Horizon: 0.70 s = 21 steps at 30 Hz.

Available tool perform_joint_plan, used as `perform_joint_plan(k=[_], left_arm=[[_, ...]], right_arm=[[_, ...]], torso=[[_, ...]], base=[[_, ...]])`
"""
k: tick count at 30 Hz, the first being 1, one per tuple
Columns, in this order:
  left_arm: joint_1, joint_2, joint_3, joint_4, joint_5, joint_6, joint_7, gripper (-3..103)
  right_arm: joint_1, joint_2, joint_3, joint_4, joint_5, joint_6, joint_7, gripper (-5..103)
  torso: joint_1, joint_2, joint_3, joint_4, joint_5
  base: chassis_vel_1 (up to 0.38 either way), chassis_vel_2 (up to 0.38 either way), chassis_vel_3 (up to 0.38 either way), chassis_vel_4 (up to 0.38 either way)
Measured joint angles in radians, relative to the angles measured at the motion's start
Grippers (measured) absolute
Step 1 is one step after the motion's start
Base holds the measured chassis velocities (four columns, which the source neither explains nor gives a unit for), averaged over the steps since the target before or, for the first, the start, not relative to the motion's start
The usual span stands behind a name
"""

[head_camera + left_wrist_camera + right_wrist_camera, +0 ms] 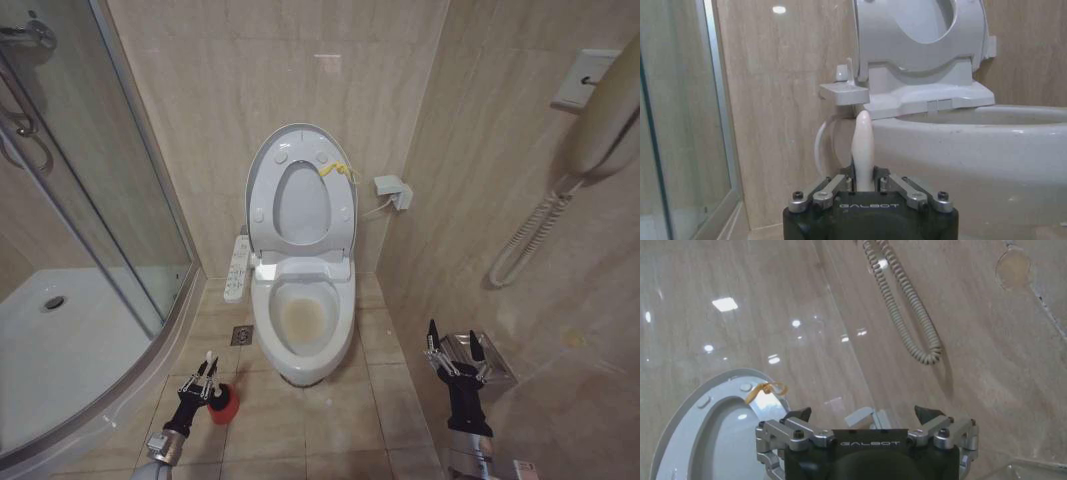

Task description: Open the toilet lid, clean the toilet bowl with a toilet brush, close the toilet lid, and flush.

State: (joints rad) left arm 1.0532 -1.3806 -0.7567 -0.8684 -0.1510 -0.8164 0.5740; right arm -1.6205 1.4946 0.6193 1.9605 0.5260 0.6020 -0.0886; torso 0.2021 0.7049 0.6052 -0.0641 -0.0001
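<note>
Left hand grasps the cream-handled toilet brush above the round red holder cup. To its right, the glossy white oval toilet lid stands raised over the stained white ceramic toilet bowl. Right hand hangs released, farther right.

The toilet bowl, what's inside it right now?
Inside the toilet bowl there is a yellowish-brown stain around the bottom. No brush is in it: the left gripper holds the toilet brush beside the toilet. The drain itself cannot be made out.

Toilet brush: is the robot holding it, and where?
Yes. The left gripper holds the toilet brush by its cream handle. The right gripper holds nothing.
</note>
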Motion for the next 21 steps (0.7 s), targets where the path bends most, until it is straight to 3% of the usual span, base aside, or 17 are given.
perform_joint_plan(k=[21], left_arm=[[0.028, -0.009, -0.02, -0.003, 0.031, 0.0, -0.02, 16]], right_arm=[[0.011, -0.009, 0.001, -0.013, 0.005, 0.002, 0.001, 100]], torso=[[0.001, -0.001, 0.0, 0.0, 0.0001]], base=[[-0.023, 0.018, 0.021, -0.024]])
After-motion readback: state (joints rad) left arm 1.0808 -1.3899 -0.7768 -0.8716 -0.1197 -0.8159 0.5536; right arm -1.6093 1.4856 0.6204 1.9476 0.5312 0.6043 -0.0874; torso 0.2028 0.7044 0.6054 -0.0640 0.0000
